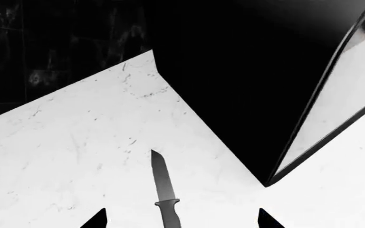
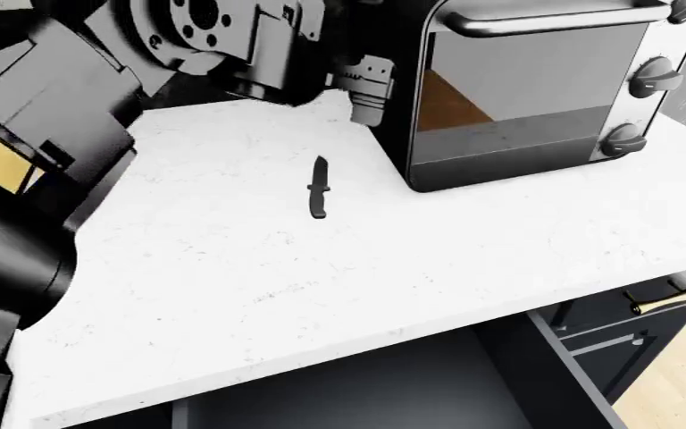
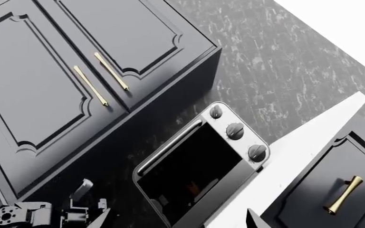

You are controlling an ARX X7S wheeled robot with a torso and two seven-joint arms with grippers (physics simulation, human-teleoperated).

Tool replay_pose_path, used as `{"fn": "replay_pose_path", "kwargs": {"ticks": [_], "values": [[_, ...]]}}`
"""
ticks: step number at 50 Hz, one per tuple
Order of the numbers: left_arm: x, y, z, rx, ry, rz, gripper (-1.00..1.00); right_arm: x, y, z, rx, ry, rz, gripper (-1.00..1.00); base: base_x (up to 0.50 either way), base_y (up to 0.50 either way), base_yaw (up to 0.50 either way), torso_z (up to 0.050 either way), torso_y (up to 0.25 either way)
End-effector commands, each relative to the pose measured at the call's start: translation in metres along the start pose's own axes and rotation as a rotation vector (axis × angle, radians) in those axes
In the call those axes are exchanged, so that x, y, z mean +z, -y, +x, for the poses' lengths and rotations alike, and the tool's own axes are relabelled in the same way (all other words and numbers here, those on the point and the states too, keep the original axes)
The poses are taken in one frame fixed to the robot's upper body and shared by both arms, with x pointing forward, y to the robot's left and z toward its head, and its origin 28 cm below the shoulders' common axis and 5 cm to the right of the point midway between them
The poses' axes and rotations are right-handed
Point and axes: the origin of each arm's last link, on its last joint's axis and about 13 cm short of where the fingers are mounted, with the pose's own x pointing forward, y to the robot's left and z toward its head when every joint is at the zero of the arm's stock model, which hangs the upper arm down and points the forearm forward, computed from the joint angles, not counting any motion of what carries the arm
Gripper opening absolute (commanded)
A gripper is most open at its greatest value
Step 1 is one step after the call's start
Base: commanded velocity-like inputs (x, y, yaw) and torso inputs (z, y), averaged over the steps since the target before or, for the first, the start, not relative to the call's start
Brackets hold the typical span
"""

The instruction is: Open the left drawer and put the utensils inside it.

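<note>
Lying knife (image 2: 318, 189) on countertop (image 2: 260, 268), left pincer (image 1: 181, 219) above.

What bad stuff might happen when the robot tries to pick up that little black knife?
The small black pointed knife lies flat on the white marble counter, so the left gripper fingers may slide off it or knock it away. The shiny toaster oven stands close beside it, so the arm might bump it.
</note>
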Motion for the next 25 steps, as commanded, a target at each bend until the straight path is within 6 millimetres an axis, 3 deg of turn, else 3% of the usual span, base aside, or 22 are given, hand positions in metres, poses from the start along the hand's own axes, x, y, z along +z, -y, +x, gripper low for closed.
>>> {"fn": "replay_pose_path", "kwargs": {"ticks": [1, 6, 25], "values": [[-0.031, 0.004, 0.038, 0.114, -0.04, -0.052, 1.0, -0.001, 0.001, 0.001, -0.002, -0.004, 0.002, 1.0, 0.0, 0.0, 0.0, 0.0, 0.0], [-0.053, 0.006, 0.053, 0.175, -0.087, -0.019, 1.0, -0.001, 0.001, 0.002, -0.004, -0.008, 0.003, 1.0, 0.0, 0.0, 0.0, 0.0, 0.0], [-0.068, 0.003, 0.065, 0.134, -0.117, -0.085, 1.0, -0.002, 0.002, 0.003, -0.009, -0.012, 0.009, 1.0, 0.0, 0.0, 0.0, 0.0, 0.0]]}}
